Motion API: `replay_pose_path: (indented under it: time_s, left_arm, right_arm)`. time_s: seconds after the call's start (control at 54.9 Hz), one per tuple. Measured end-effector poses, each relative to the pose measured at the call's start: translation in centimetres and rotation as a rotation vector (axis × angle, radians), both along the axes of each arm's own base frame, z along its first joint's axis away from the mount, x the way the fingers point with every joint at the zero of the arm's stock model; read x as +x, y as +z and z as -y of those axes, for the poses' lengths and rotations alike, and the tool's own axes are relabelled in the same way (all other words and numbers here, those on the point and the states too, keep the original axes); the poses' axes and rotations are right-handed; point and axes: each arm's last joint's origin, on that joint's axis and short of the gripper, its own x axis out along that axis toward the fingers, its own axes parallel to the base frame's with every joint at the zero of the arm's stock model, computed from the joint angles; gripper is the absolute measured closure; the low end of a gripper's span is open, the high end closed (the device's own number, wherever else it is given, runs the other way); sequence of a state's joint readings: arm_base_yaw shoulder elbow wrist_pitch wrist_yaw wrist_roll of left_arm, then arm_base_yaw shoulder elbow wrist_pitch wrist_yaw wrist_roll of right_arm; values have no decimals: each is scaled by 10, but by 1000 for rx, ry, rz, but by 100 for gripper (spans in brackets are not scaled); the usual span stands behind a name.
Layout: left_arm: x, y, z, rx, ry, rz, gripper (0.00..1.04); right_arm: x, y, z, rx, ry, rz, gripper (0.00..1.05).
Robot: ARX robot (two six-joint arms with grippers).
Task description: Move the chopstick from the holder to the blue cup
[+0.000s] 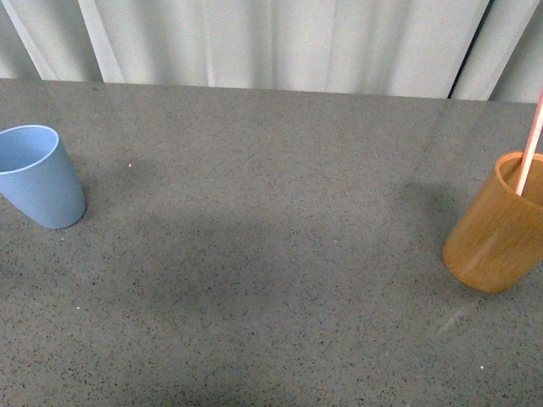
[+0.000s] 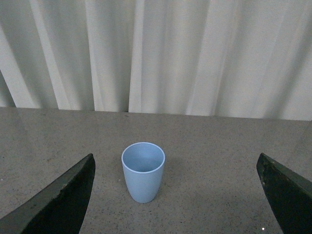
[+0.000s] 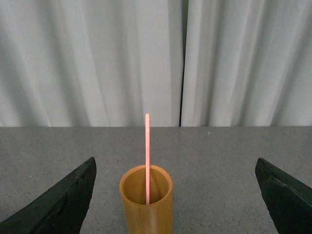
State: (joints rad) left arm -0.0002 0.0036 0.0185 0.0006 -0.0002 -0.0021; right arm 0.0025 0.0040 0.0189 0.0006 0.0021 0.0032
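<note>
Pale curtains (image 3: 97, 58) backed the grey surface (image 1: 271, 254). My right tool (image 3: 175, 161) gaped empty before the chopstick (image 3: 147, 151) standing in the holder (image 3: 146, 209); best, I judged, to pinch above the rim and lift straight. The blue cup (image 2: 143, 170) stood well apart, before my equally spread left tool (image 2: 175, 156).

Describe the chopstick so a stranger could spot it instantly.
On the grey speckled table, look far right for the orange-brown holder. The chopstick is the thin pink stick standing in it, poking above its rim, the only slender thing there.
</note>
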Motion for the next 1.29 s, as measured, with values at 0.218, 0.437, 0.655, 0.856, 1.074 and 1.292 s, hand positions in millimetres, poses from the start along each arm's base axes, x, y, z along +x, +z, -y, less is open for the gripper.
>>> replay_pose_path:
  time_s: [0.218, 0.437, 0.655, 0.856, 1.074, 1.292]
  left_arm:
    - [0, 0, 0, 0, 0, 0, 7]
    - [0, 0, 0, 0, 0, 0, 7]
    - [0, 0, 0, 0, 0, 0, 7]
    - [0, 0, 0, 0, 0, 0, 7]
    - [0, 0, 0, 0, 0, 0, 7]
    - [0, -1, 0, -12, 16, -16, 7]
  right_arm:
    - [0, 0, 0, 0, 0, 0, 10]
    - [0, 0, 0, 0, 0, 0, 10]
    - [0, 0, 0, 0, 0, 0, 10]
    - [0, 0, 0, 0, 0, 0, 10]
    - [0, 0, 0, 0, 0, 0, 10]
    - [0, 0, 0, 0, 0, 0, 10]
